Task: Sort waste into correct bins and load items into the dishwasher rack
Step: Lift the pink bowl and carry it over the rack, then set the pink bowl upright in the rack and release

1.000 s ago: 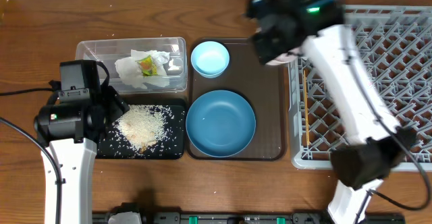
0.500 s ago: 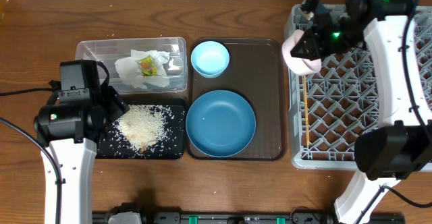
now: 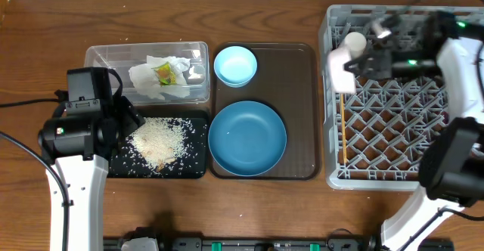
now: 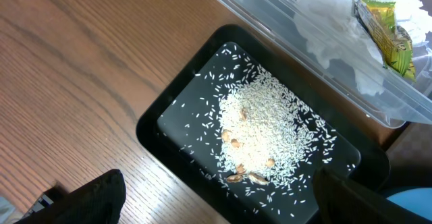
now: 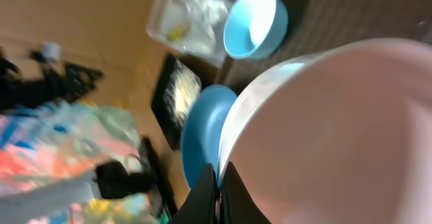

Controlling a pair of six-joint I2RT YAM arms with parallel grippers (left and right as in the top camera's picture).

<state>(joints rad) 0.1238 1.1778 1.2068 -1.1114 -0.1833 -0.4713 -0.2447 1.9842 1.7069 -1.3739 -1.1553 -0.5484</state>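
**A:** Where is the pale pink bowl (image 3: 339,71)?

**B:** At the upper right of the overhead frame, over the left edge of the grey dishwasher rack (image 3: 330,141). It is tipped on its side. I cannot tell whether it touches the pegs.

**A:** And the right pincer (image 5: 219,182)?

**B:** It is closed tight, with its two dark fingers pinching the bowl's rim. In the wrist view the bowl fills the right half of the frame.

**A:** Is anything else in the rack?

**B:** The thin wooden chopsticks (image 3: 342,130) lie along its left side, below the bowl. A small whitish round thing sits just above the bowl and may be the white cup (image 3: 355,41), but it is too blurred to be sure.

**A:** What about the left pincer (image 4: 217,183)?

**B:** It is spread wide with nothing in it, above the shallow black tray (image 3: 195,168) at the lower left. The white rice grains (image 3: 159,141) sit heaped in that tray, with some scattered around the heap.

**A:** And the other waste?

**B:** The crumpled napkin (image 3: 150,81) lies in the clear tub (image 3: 94,54), just above the black tray. The yellow-green wrapper (image 3: 164,73) rests on the napkin.

**A:** And the dishes in the middle?

**B:** The brown serving tray (image 3: 302,92) sits on the desk (image 3: 227,13). It carries the small light-blue bowl (image 3: 235,64) at its top left and the dark-blue plate (image 3: 247,138) below that.
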